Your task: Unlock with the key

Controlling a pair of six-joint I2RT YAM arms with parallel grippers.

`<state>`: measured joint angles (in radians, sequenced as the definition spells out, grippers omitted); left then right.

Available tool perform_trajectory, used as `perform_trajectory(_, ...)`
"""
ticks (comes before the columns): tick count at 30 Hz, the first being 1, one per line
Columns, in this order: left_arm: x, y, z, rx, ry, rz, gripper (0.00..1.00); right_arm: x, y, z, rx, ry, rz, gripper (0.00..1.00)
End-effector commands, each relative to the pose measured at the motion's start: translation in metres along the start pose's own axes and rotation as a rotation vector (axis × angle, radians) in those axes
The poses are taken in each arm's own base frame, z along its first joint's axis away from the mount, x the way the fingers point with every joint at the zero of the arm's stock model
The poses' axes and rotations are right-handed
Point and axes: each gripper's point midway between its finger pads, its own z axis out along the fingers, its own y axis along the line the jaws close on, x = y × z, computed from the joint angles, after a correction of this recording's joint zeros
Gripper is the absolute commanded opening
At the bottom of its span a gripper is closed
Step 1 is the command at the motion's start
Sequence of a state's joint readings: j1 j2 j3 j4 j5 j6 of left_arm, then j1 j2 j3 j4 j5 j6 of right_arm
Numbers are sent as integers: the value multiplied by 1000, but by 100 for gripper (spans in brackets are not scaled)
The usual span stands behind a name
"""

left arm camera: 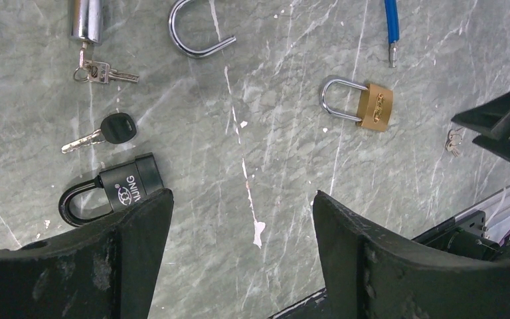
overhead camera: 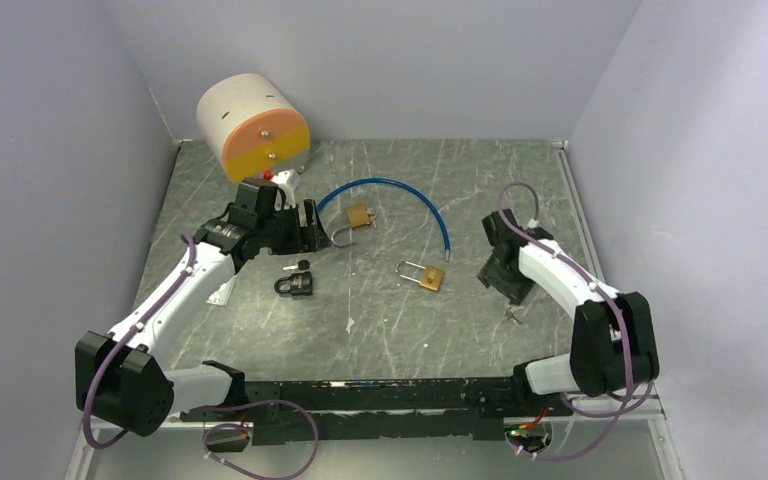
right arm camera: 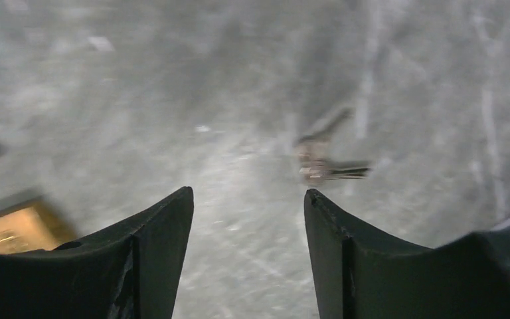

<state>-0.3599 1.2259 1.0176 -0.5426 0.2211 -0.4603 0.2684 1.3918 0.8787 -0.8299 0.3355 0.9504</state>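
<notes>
A black padlock (left arm camera: 116,189) lies shut on the table by my left finger, and a black-headed key (left arm camera: 103,133) lies loose just beyond it. My left gripper (left arm camera: 239,196) hovers open over bare table, holding nothing. A brass padlock (left arm camera: 365,106) lies shut further right. A small bunch of keys (right arm camera: 325,163) rests on the table just past my right fingertip. My right gripper (right arm camera: 247,196) is open and empty above the table. Its view is blurred. The top view shows the black padlock (overhead camera: 295,285), the brass padlock (overhead camera: 430,276) and the small keys (overhead camera: 512,316).
A second brass padlock (overhead camera: 358,214) and a blue cable (overhead camera: 390,190) lie at the back. A silver cylinder lock (left arm camera: 86,20) has keys (left arm camera: 106,72) hanging from it. A cream and orange drum (overhead camera: 253,125) stands at the back left. Walls enclose the table.
</notes>
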Motion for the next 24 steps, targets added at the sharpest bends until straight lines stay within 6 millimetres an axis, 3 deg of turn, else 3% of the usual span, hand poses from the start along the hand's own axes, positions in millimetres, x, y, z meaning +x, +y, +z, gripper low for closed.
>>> perform_trajectory(1, -5, -8, -6, 37, -28, 3, 80, 0, -52, 9, 120, -13, -21, 63)
perform_trajectory(4, -4, -9, -4, 42, -21, -1, 80, 4, -58, 18, 126, 3, -9, 56)
perform_trajectory(6, -4, -9, -4, 43, -18, -2, 80, 6, -54, 25, 105, 19, -11, 48)
perform_trajectory(16, -6, -11, -5, 45, -16, 3, 80, 6, -41, 44, 41, 64, -74, 27)
perform_trajectory(20, -8, -12, -5, 48, -19, -2, 80, 6, -35, 41, 9, 79, -101, 8)
perform_trajectory(24, -9, -13, -4, 51, -19, -3, 79, 17, -12, 25, -93, 114, -154, 1)
